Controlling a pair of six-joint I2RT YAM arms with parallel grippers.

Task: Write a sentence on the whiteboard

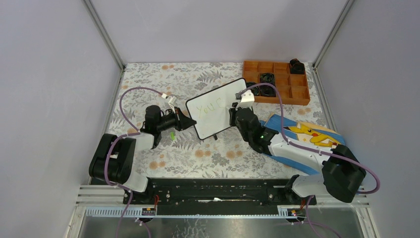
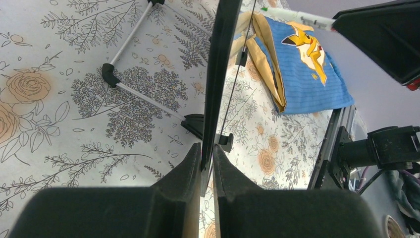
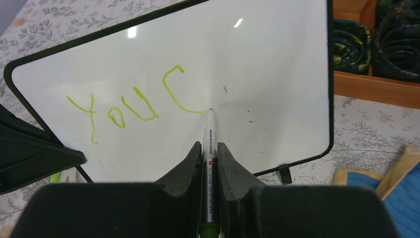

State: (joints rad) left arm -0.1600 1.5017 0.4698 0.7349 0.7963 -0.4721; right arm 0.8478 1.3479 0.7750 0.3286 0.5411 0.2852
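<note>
The whiteboard (image 1: 218,106) stands tilted mid-table on its wire stand. My left gripper (image 1: 190,120) is shut on the board's left edge; in the left wrist view the frame (image 2: 218,74) runs edge-on between that gripper's (image 2: 207,148) fingers. Green letters reading "You C" (image 3: 133,106) are the sentence on the whiteboard (image 3: 257,54). My right gripper (image 3: 210,145) is shut on a silver marker (image 3: 210,131), whose tip is a little off the board, just right of the "C". In the top view the right gripper (image 1: 233,111) sits at the board's right side.
An orange compartment tray (image 1: 277,82) with black coils stands at the back right. A blue Pikachu cloth (image 1: 307,134) lies under the right arm. A small green cap (image 1: 172,135) lies beside the left gripper. The board's wire stand (image 2: 143,94) rests on the floral tablecloth.
</note>
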